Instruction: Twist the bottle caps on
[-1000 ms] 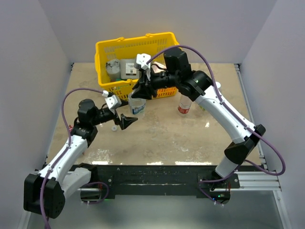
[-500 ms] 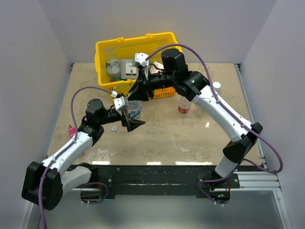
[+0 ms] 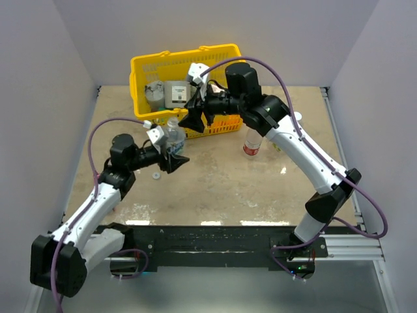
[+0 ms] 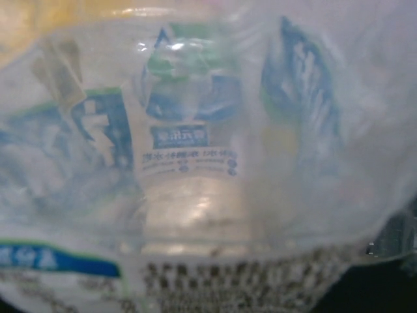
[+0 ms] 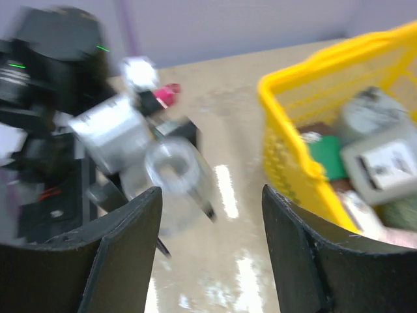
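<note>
Before the yellow basket [image 3: 138,78], the outstretched left arm's jaws clasp the short bottle [image 3: 174,135]; right jaws hover above, parted, empty.

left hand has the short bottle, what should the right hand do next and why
Likely send the right hand down to the loose white cap on the table beside the left hand. The right hand is open and empty, while the left hand grips the short bottle, whose mouth looks uncapped in the right wrist view.
</note>
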You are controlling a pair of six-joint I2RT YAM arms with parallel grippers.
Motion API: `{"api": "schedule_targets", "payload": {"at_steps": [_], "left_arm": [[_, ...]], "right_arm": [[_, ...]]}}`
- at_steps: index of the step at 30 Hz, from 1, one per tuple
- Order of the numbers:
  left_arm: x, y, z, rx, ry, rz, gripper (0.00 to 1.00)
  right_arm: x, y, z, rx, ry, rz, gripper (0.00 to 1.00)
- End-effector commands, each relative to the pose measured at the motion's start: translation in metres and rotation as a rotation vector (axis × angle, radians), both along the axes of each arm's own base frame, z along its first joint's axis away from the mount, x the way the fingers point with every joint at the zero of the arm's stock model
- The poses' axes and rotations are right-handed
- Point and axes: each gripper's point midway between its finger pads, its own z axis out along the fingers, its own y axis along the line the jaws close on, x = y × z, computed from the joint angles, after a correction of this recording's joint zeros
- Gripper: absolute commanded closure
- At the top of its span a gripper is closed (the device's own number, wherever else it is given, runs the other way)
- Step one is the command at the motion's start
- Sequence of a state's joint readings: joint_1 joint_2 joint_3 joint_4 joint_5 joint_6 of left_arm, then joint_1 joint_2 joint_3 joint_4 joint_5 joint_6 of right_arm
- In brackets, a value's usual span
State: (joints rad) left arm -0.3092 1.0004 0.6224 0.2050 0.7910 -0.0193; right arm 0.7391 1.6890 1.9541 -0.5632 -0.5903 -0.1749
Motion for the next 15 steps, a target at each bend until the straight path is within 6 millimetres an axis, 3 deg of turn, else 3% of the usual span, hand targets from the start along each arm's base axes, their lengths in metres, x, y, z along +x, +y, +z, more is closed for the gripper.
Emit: {"api": "schedule_targets", "payload": {"at_steps": [1, 5, 6, 8, 9, 10, 12, 13, 15], "left_arm": [[0.037, 0.082, 0.040, -0.041, 0.018, 0.395, 0.98], [0.050, 0.147, 0.096, -0.050, -0.100, 0.726, 1.00], [0.050, 0.157, 0.110, -0.061, -0.133, 0.789, 1.00], [0.047, 0.185, 0.147, -0.116, -0.225, 0.956, 1.00], [0.045, 0.193, 0.155, -0.135, -0.239, 0.999, 1.00], [0.042, 0.197, 0.175, -0.170, -0.265, 1.028, 1.00], [0.043, 0.215, 0.188, -0.193, -0.266, 1.109, 1.00], [0.040, 0.219, 0.201, -0.236, -0.265, 1.127, 1.00], [0.038, 0.222, 0.219, -0.265, -0.288, 1.122, 1.00]], "right_arm": [[0.051, -0.031, 0.035, 0.008, -0.195, -0.266, 0.36], [0.042, -0.005, -0.024, -0.086, -0.141, -0.176, 0.38], [0.030, 0.013, -0.043, -0.116, -0.124, -0.121, 0.38], [0.017, 0.030, -0.081, -0.168, -0.092, -0.077, 0.38], [0.005, 0.045, -0.091, -0.171, -0.089, -0.042, 0.38], [0.003, 0.055, -0.118, -0.206, -0.047, -0.024, 0.38], [-0.003, 0.071, -0.139, -0.222, 0.001, -0.012, 0.39], [0.001, 0.081, -0.164, -0.258, 0.030, -0.012, 0.39], [0.003, 0.093, -0.182, -0.268, 0.035, -0.002, 0.40]]}}
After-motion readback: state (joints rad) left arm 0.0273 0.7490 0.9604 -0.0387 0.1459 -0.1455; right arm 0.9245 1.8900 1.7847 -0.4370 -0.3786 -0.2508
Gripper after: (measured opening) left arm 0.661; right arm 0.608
